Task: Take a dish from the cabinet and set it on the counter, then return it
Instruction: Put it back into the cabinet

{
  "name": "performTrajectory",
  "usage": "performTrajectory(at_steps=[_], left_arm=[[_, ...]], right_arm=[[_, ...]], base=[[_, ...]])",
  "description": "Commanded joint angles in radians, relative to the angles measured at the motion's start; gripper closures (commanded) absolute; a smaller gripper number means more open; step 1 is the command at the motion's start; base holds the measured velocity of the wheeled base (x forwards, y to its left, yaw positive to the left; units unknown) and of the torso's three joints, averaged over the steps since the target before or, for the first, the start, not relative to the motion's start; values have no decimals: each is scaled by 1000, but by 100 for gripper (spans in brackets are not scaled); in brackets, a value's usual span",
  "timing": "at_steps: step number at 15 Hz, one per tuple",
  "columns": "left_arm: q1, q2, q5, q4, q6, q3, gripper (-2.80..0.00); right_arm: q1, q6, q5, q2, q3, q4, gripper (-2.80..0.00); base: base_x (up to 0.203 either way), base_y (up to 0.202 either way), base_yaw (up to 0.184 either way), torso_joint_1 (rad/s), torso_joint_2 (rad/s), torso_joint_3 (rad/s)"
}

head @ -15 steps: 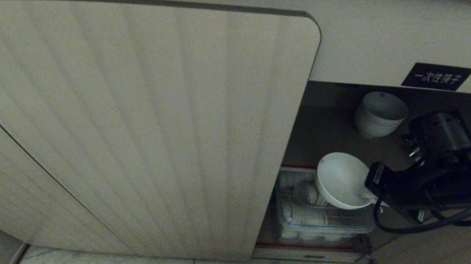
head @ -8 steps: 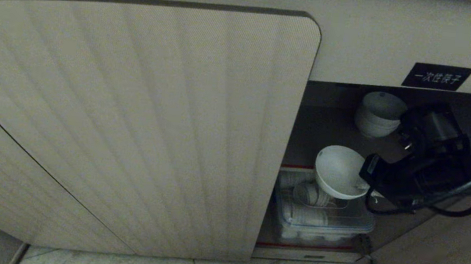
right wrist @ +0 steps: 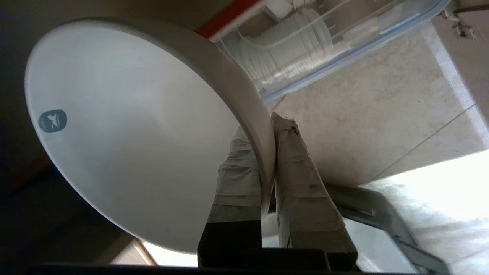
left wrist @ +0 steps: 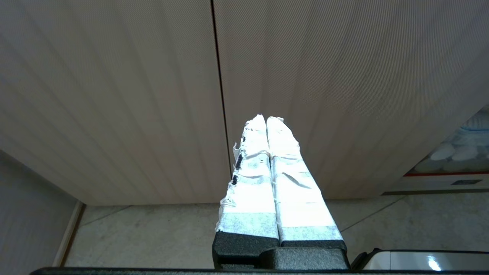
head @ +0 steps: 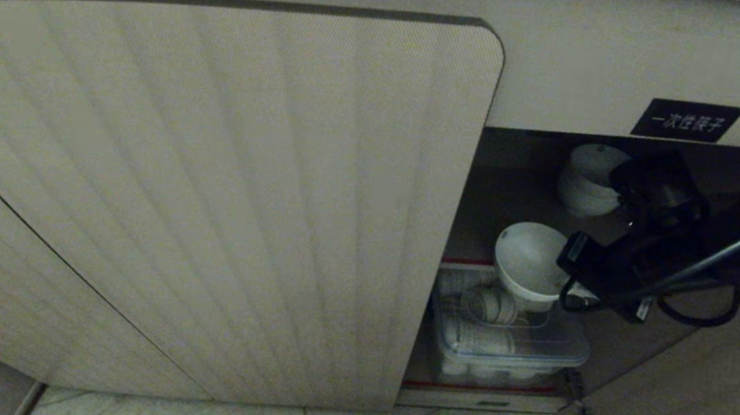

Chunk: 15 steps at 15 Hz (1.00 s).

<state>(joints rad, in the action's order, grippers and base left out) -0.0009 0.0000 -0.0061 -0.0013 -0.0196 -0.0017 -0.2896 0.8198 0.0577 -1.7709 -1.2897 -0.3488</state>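
— Fingertips of the right hand (right wrist: 269, 126) vanish behind black housing from the head camera?
— Yes; its wrist camera shows them clenched on the round white ceramic bowl's (head: 529, 262) rim, at the beige ribbed cabinet's (head: 207, 183) opening. The left hand (left wrist: 266, 124), pressed closed, appears only in its own camera.

Right gripper (right wrist: 272, 126) fingers white-taped, black bases; black arm (head: 646, 264), looping black cable; left gripper (left wrist: 266, 120) likewise taped

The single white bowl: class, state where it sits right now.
In the head view the bowl is in the cabinet opening at right, tilted, pinched at its rim by the right hand, above the clear box and below the bowl stack.
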Motion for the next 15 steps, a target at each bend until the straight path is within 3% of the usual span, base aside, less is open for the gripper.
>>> performTrajectory(at_steps=[1, 7, 15], left_arm=[[-1, 0, 0, 0, 0, 0, 0], [1, 0, 1, 0, 0, 0, 0], [1, 0, 0, 0, 0, 0, 0]], right_arm=[[-1, 33, 2, -25, -44, -37, 0], [-2, 106, 9, -75, -131, -82, 0], [-2, 131, 45, -125, -212, -82, 0]], base=[[0, 0, 0, 0, 0, 0], [0, 0, 0, 0, 0, 0], [0, 0, 0, 0, 0, 0]])
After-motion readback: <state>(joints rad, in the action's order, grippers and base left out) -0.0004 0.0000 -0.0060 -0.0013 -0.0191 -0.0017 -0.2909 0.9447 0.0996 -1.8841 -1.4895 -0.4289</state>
